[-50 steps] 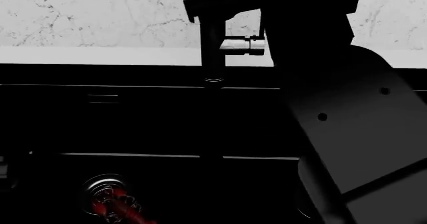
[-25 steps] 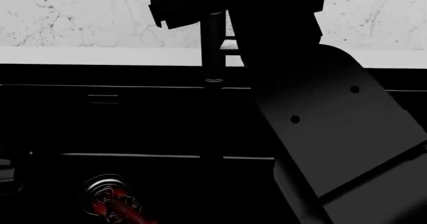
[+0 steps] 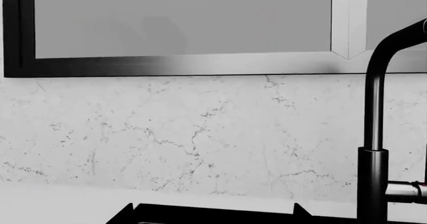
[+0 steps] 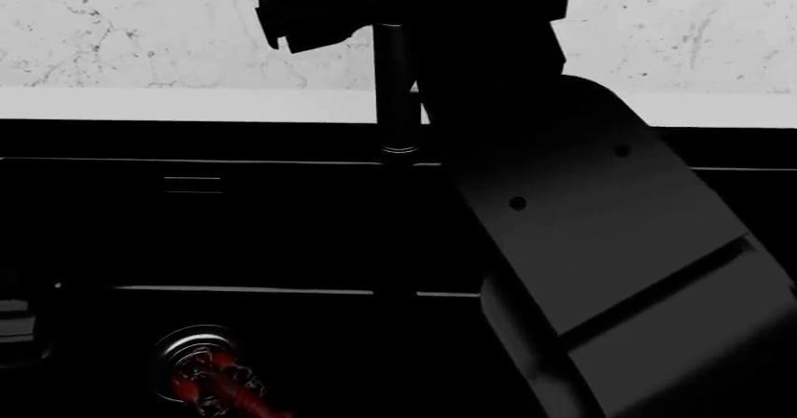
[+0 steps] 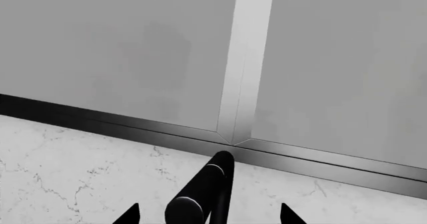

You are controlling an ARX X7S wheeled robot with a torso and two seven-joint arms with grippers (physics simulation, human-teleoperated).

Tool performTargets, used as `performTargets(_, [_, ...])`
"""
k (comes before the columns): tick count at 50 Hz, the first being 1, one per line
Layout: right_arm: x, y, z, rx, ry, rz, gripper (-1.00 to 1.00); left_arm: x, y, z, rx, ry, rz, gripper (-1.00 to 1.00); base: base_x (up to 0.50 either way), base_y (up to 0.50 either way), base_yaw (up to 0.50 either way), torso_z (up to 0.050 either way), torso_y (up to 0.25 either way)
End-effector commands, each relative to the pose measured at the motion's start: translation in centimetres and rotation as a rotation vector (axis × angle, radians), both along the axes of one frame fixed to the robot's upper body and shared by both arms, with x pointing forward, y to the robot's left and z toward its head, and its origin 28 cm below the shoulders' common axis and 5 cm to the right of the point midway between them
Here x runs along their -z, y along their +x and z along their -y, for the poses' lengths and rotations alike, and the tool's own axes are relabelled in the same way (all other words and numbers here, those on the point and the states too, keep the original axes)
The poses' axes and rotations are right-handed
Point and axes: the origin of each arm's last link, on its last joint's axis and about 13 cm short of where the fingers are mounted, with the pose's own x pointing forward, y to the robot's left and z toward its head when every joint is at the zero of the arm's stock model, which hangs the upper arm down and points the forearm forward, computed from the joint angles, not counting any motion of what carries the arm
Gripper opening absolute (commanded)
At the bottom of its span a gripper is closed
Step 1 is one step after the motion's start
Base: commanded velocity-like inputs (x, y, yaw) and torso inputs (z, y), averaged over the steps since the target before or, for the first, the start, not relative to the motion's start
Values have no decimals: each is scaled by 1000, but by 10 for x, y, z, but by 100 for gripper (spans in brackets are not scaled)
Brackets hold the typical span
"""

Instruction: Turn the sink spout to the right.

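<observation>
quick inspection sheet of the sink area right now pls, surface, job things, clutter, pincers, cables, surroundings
surface: pale countertop strip runs behind the sink, a dark black basin.
job's things: sink spout stands upright, its top bending off toward the frame edge; in the right wrist view the spout tube lies between the two fingertips.
clutter: one round metal drain with a red object lying over it; nothing else loose seen.
pincers: right pincer sits at the spout, one fingertip on each side, contact cannot be told; left pincer open and empty, away from the spout.
cables: nothing seen.
surroundings: veined marble backsplash, dark-framed grey window pane above it; the right arm blocks much of the head view.
</observation>
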Motion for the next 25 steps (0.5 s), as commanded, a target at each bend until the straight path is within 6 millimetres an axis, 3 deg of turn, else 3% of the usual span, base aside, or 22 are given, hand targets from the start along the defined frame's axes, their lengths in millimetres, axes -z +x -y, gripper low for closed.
performTargets(1, [0,4,-4,-13,5,-2,100,2,0,2,13,8,-14,100,0,0,0,0,0])
performTargets(12, [-9,24,-11,-21,42,-35,100,4,1,4,42,35,-10,100,0,0,0,0,0])
performTargets(25, [5,32,-13,-7,77,-86,100,4,0,5,55,48,-10,100,0,0,0,0,0])
